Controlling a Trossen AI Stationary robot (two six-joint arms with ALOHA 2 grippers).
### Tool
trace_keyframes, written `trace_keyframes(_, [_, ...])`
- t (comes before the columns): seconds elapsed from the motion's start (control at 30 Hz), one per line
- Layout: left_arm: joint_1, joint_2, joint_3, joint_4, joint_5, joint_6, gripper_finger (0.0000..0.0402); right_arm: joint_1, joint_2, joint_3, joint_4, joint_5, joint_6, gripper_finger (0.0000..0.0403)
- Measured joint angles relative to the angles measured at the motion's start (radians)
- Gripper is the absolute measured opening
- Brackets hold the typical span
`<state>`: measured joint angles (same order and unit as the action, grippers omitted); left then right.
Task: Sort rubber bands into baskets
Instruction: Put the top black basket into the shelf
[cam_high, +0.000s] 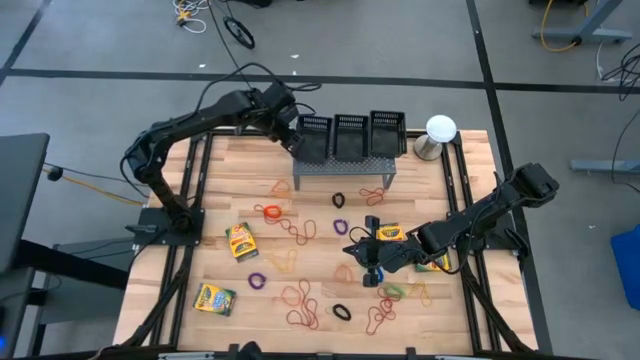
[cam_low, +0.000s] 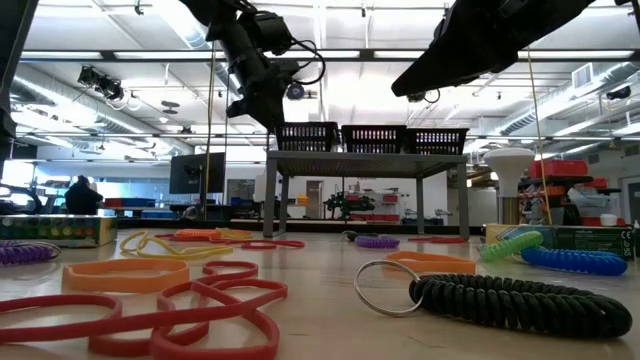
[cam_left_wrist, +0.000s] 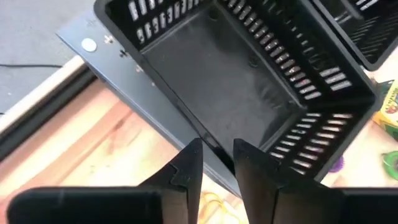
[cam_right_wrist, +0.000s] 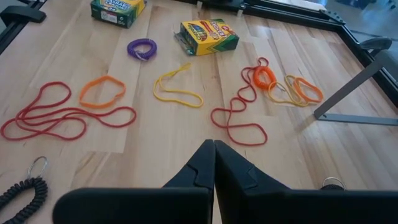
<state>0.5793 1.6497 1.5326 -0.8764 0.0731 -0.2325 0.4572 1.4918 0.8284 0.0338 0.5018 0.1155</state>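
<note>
Three black mesh baskets stand in a row on a grey perforated stand at the table's far side. My left gripper hovers part shut just above and left of the left basket, whose floor shows bare; nothing is between its fingers. Many rubber bands lie flat on the wooden table: red loops, an orange one, a yellow one, a purple coil and a black coil. My right gripper hangs shut over the table's near right part, above the bands.
Yellow-green crayon boxes lie among the bands. A white domed object stands right of the baskets at the far right corner. The stand's legs rise from the table behind the bands.
</note>
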Motion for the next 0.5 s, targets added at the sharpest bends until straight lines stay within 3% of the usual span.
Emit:
trace_keyframes(0.23, [-0.004, 0.000, 0.000, -0.002, 0.004, -0.037, 0.0090, 0.000, 0.000, 0.000, 0.000, 0.000, 0.000, 0.0007])
trace_keyframes(0.5, [-0.004, 0.000, 0.000, -0.002, -0.058, 0.024, 0.0100, 0.000, 0.000, 0.000, 0.000, 0.000, 0.001, 0.0007])
